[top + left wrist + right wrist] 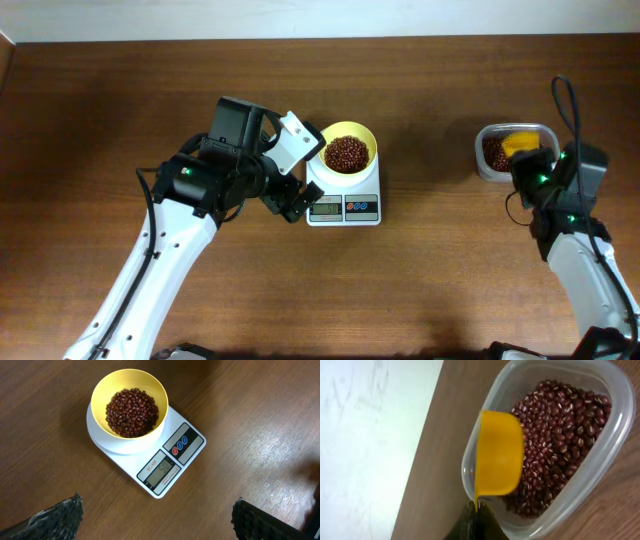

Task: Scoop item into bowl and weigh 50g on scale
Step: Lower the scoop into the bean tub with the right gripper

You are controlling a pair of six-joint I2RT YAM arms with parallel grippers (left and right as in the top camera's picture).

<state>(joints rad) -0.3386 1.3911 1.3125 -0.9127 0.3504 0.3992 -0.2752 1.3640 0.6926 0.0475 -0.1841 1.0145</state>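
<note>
Beans (pixel 347 152): one heap sits in the bowl (pixel 368 135), which stands on the scale (pixel 344 208), mid-table (pixel 430 290). A second lot fills the tub (pixel 615 435) far right.

L to R: my left fingers (pixel 57 519) are spread wide, empty, well above the scale's left edge. The display (pixel 161 470) looks like 50, but the digits are too small to be sure. My right fingers (pixel 470 527) are clenched on the handle of the scoop (pixel 499 455), which hangs over the tub.

Risks, imo: my left fingers could nudge the scale or bowl if they came down, which would throw off the reading or spill the heap. My right grip is a thin pinch, so the scoop could twist or slip out. Another scoopful prob. overshoots.

Count: 1 bowl, 1 scale, 1 tub, 1 scoop, 2 lots of beans.
</note>
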